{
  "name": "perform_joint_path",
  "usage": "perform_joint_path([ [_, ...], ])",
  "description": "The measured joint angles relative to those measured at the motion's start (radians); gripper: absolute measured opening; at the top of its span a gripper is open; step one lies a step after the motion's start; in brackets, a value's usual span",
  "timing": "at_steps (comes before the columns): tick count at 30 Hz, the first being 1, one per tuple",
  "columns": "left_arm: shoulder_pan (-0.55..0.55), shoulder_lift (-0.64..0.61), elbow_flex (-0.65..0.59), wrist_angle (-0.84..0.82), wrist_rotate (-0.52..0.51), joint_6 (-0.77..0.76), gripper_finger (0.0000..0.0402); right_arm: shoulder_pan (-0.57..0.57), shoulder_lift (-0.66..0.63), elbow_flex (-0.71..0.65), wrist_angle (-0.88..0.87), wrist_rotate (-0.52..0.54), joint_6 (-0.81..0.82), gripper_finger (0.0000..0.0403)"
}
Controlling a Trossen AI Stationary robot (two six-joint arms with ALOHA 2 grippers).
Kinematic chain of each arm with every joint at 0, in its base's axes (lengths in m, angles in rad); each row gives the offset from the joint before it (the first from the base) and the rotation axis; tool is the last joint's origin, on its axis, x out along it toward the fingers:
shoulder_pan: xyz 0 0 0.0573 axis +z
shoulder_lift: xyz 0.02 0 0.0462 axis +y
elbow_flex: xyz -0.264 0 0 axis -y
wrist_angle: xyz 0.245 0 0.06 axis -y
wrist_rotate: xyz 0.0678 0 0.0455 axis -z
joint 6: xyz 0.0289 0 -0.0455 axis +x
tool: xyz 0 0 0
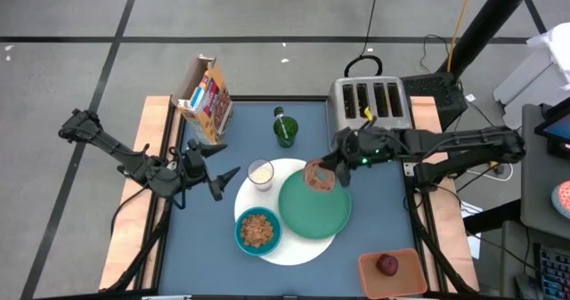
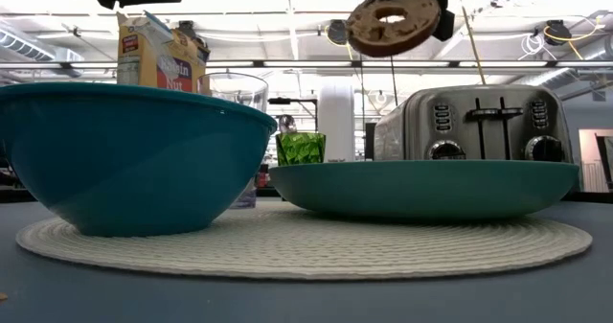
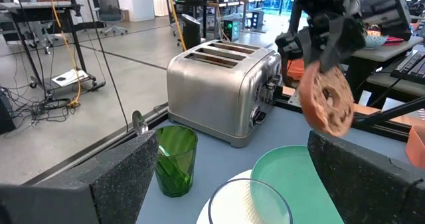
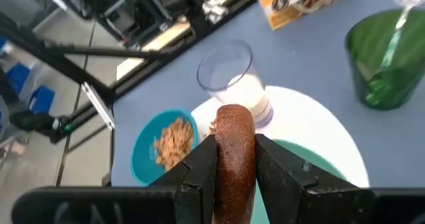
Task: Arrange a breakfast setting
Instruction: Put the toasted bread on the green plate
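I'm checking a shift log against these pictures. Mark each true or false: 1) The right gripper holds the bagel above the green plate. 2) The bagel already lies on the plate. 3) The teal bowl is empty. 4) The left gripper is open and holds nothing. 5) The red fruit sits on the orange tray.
1) True: the right gripper is shut on the bagel, up in the air over the green plate.
2) False: it hangs well above the plate.
3) False: the teal bowl holds brown cereal.
4) True: the left gripper is open and empty.
5) True: the red fruit lies on the orange tray.
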Motion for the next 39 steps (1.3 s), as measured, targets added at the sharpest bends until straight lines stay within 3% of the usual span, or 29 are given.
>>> perform_joint_path([
  [39,0.000,0.000,0.000,0.000,0.000,0.000,0.0393,0.120,0.394,0.000,0.007,-0.026,0.055,0.0089],
])
